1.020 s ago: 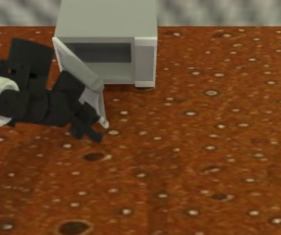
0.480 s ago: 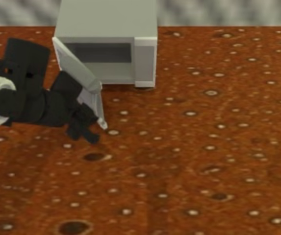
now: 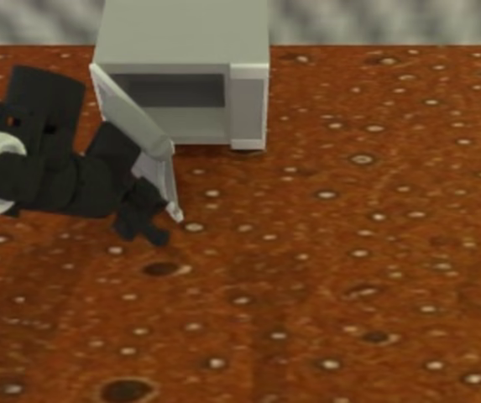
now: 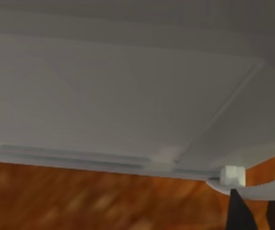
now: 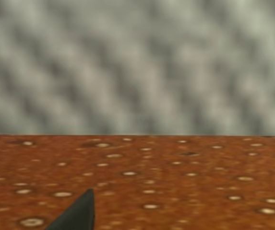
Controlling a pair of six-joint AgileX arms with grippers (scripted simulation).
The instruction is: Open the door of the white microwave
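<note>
Since a second ago the left arm has drawn back a little toward the table's left edge, and the door (image 3: 139,147) has swung with it by a hair; between the last half second and now almost nothing shifts.

The white microwave (image 3: 185,50) stands at the far edge of the table, left of centre. Its door is hinged at the microwave's left front corner and stands well open, its long axis running out from that corner toward the near side, with the free edge farthest from the cavity.

The left gripper (image 3: 158,217) sits at that free edge, on the door's outer side, away from the cavity. Its fingers appear clamped about the slim handle there, though I cannot tell the contact for certain; the left wrist view shows mostly the door's pale face, close up. The forearm lies nearly level, reaching in from the microwave's left.

Further opening would seem to call for a pull away from the cavity, toward the left.

The right gripper (image 5: 77,213) stays outside the top view; whether it is open I cannot tell.
</note>
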